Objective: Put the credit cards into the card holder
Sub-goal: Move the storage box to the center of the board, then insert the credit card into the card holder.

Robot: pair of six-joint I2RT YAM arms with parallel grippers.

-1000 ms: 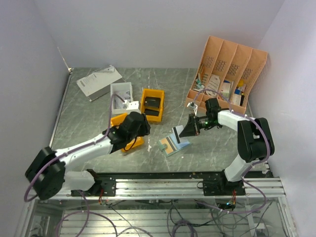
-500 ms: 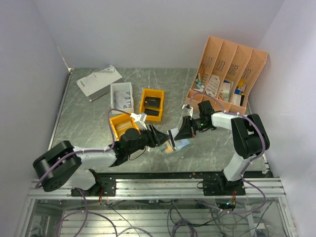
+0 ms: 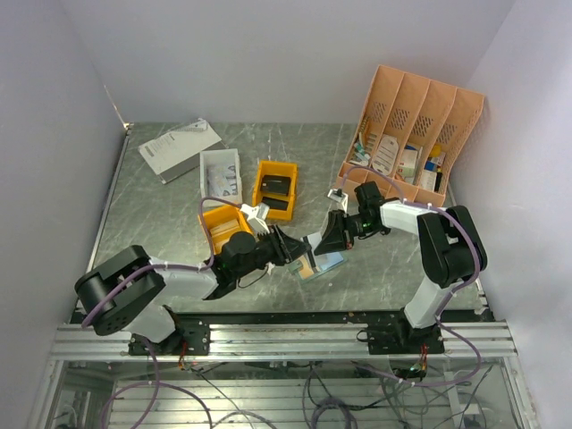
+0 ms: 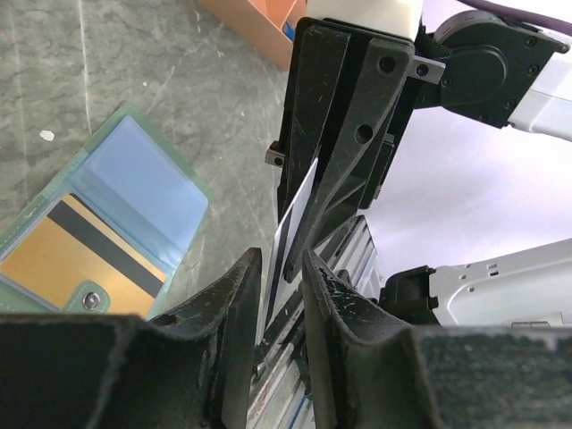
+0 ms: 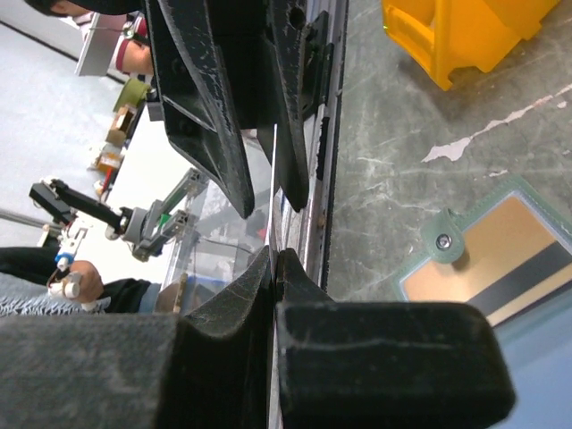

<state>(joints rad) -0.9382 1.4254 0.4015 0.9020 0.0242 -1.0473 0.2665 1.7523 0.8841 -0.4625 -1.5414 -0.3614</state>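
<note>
Left of centre in the overhead view, the left claw [image 4: 279,264] is partly released. Its jaws straddle one end of a credit card [image 4: 291,222] with a gap showing, so I judge it should clench squarely before anything lets go. Just to its lower right, the card holder [image 4: 143,183] lies open on the counter [image 4: 107,54], a gold card [image 4: 63,264] already pocketed. Further right, the right claw [image 5: 273,257] is clenched on the card's other end and should let go only once the left grip is firm.

Bright, even lighting with soft shadows; wrist-view foregrounds slightly blurred.
</note>
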